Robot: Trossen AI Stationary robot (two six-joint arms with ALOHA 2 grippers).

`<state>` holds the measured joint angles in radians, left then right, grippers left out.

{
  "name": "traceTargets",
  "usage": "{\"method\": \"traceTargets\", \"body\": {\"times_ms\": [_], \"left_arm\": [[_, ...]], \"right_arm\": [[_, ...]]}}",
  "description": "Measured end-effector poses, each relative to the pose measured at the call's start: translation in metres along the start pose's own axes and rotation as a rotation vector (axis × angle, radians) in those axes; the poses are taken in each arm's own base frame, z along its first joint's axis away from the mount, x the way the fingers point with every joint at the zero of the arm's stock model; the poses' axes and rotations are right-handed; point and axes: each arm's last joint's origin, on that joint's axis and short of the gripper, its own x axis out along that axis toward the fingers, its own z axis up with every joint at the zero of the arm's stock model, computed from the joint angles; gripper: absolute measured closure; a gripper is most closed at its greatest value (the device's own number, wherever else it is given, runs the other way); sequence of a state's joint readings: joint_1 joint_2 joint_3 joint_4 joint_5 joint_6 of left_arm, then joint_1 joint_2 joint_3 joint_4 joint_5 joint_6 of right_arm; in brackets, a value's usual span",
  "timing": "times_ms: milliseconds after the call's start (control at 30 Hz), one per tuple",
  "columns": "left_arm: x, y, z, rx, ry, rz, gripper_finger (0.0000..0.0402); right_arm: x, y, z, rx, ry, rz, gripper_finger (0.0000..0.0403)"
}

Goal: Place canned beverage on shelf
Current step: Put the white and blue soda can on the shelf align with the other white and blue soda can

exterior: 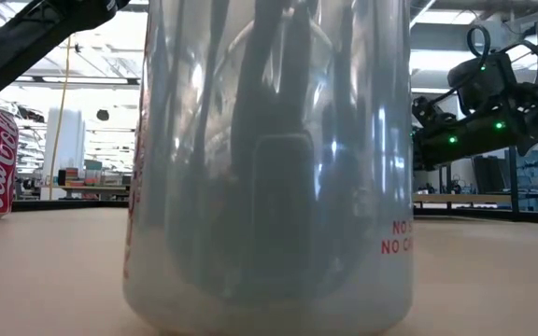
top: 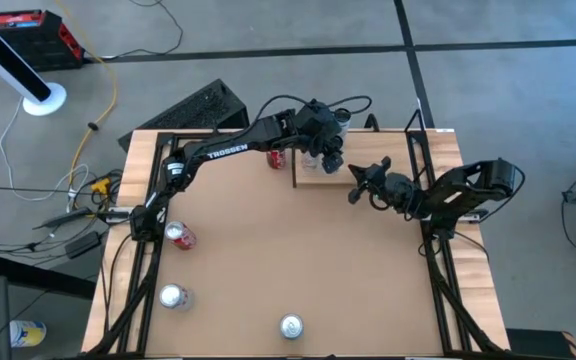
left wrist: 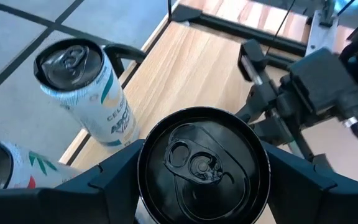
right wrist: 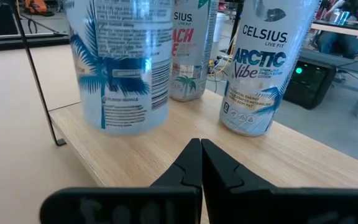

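Two sets of jaws work at the far end of the counter [top: 298, 250]. The left gripper [left wrist: 201, 186] holds a black-topped can [left wrist: 201, 165] between its spread jaws, over the pale wood-grain shelf [left wrist: 191, 68]. Just beyond those jaws a Celsius can [left wrist: 82, 90] stands upright on the shelf, with another can [left wrist: 5, 165] beside it. The right gripper [right wrist: 201, 163], jaws pressed together and empty, hovers low at the shelf's edge, facing a blue palm-print can [right wrist: 118, 62]. A red cola can [top: 277, 157] sits beside the shelf.
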<state>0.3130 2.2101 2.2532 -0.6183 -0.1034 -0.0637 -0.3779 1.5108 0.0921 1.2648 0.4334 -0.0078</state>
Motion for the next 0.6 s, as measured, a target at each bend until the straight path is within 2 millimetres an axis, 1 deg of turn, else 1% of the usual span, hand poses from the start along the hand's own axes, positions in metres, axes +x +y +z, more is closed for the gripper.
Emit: {"method": "traceTargets", "body": {"times_ms": [67,167,333,600], "left_arm": [[0.001,-0.001,0.000,0.000,-0.011,-0.003,0.0140],[0.010,-0.004,-0.002,0.000,-0.024,-0.011,0.0140],[0.037,-0.008,-0.018,0.028,0.002,-0.009,0.0140],[0.041,-0.007,-0.019,0.042,-0.003,0.002,0.0140]], "right_arm": [[0.000,0.000,0.000,0.000,0.000,0.010,0.0380],[0.000,0.000,0.000,-0.001,0.000,0.014,0.0380],[0.000,0.000,0.000,-0.013,0.004,0.012,0.0380],[0.001,-0.002,-0.001,-0.023,0.011,0.005,0.0380]]}}
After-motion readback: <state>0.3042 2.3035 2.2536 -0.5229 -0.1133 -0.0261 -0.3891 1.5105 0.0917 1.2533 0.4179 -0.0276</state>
